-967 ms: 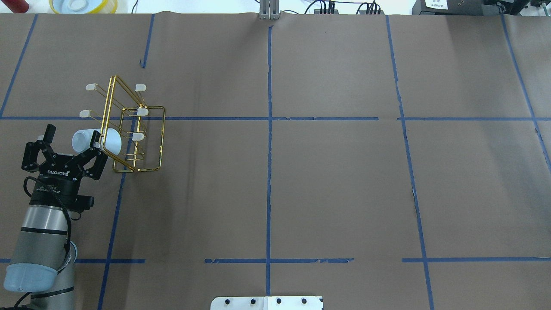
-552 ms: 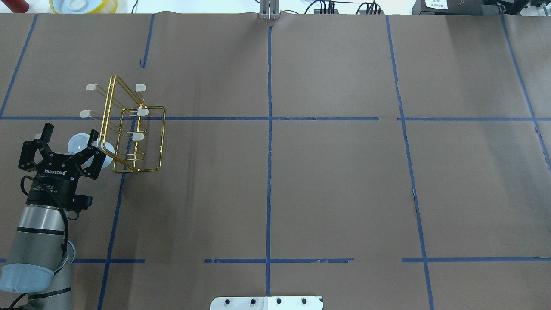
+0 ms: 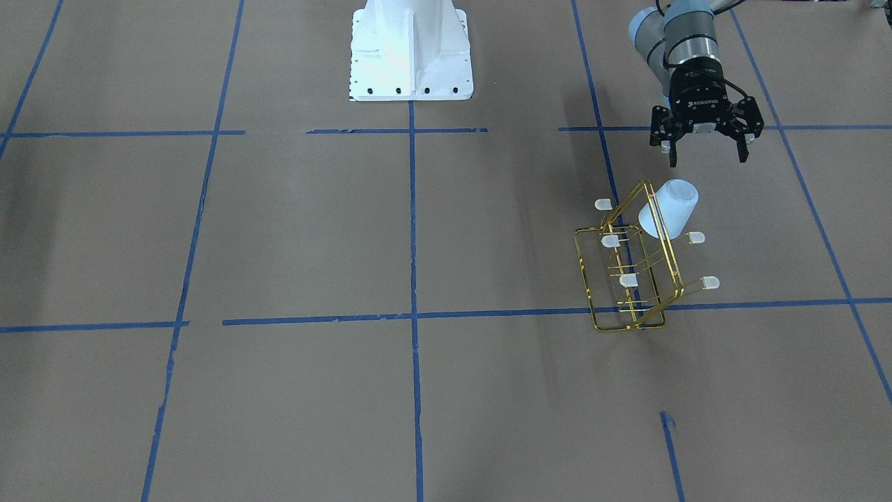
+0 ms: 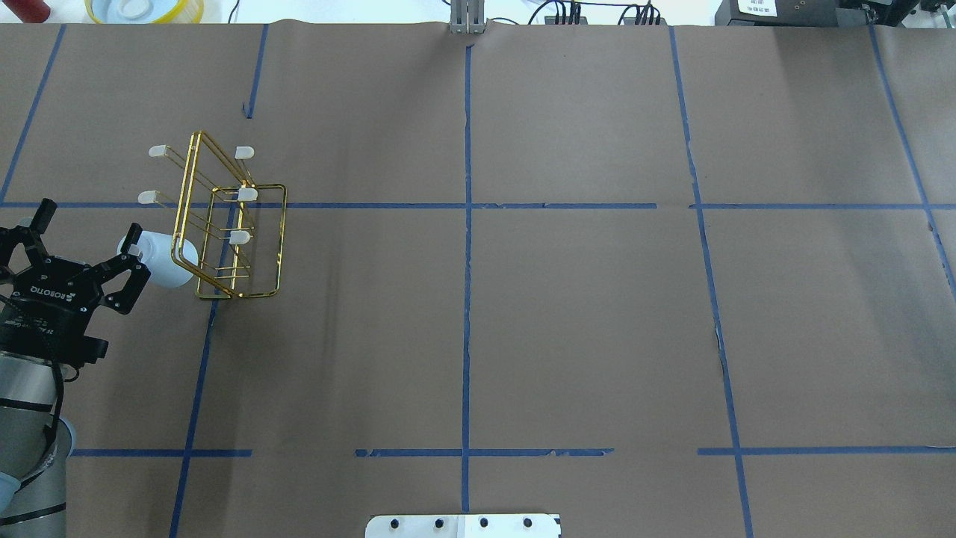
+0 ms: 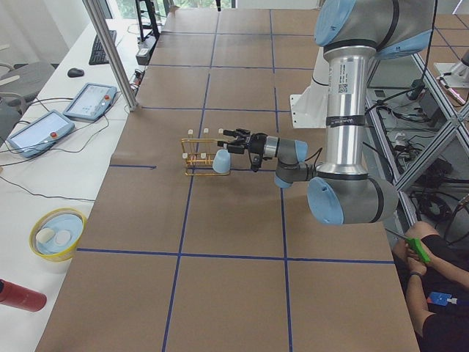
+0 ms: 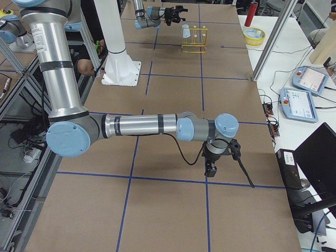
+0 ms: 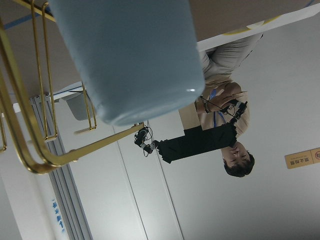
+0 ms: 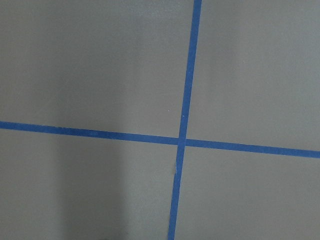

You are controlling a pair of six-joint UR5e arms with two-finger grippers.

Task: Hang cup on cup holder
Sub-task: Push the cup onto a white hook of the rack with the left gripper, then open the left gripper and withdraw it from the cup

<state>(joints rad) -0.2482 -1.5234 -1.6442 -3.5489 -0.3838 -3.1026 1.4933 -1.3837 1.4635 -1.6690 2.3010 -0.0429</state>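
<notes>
The left gripper (image 4: pixel 89 220), fingers wide apart and empty, has drawn back left from the cup (image 4: pixel 160 258), which now hangs unaided on the cup holder (image 4: pixel 185 196); the task looks done.

A robotics lab: paper-covered table (image 4: pixel 597 336) gridded with blue tape (image 4: pixel 467 299), teach pendants (image 5: pixel 89 100) alongside.

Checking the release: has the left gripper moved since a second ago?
Yes. In the overhead view the left gripper has pulled leftward, away from the cup holder, leaving the cup on it.
</notes>
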